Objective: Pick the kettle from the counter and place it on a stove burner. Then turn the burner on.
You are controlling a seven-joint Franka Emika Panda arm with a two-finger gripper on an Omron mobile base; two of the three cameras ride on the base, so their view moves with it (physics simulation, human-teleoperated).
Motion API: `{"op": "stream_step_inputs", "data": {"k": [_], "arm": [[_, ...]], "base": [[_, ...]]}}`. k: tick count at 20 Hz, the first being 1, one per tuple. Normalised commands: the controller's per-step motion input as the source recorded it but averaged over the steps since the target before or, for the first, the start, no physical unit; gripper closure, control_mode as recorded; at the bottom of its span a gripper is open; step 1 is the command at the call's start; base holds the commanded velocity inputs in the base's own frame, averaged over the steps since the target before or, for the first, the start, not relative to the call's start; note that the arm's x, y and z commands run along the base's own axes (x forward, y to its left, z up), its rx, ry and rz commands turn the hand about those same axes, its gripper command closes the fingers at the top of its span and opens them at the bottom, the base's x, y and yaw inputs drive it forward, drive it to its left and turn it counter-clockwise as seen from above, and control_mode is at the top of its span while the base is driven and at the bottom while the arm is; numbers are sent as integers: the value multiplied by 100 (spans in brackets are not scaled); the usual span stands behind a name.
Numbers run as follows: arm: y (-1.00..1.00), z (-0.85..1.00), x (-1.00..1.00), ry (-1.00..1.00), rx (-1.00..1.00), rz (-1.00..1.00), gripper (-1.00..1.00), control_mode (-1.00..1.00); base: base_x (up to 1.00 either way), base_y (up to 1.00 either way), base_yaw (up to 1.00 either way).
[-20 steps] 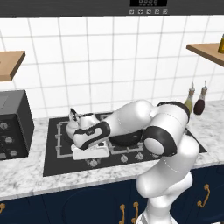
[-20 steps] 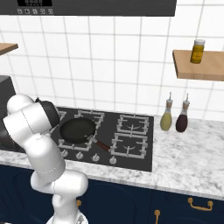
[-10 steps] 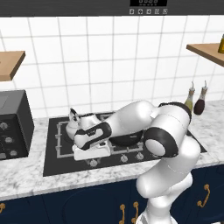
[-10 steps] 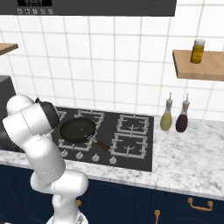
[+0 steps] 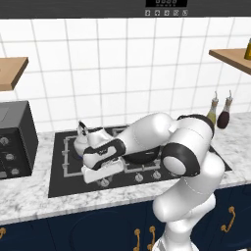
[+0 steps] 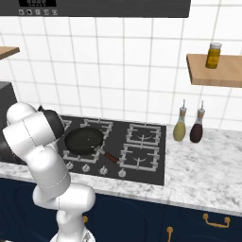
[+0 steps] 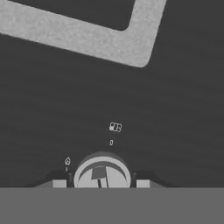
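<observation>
Kettle (image 5: 81,139): squat, rounded, silvery, dark handle, sat on the rear-left stove burner (image 5: 78,147), grey square grate. Gripper (image 7: 101,183) was down at the cooktop's front edge, fingers (image 7: 59,183) straddling a round silver knob (image 7: 102,174); contact unclear. Kettle sat behind the hand.

The arm covers part of the kettle (image 5: 81,138).
</observation>
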Motion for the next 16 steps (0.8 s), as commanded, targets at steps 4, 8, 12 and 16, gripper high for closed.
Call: {"op": "stream_step_inputs", "data": {"k": [4,8,12,16], "arm": [[-4,0,-9,-2,0,35,100,-100],[-2,0,-8,0,0,35,100,-100],[-5,0,-12,0,0,34,100,-100],[-1,0,-10,0,0,34,100,-100]], "base": [[0,0,0],[0,0,0],[0,0,0],[0,0,0]]}}
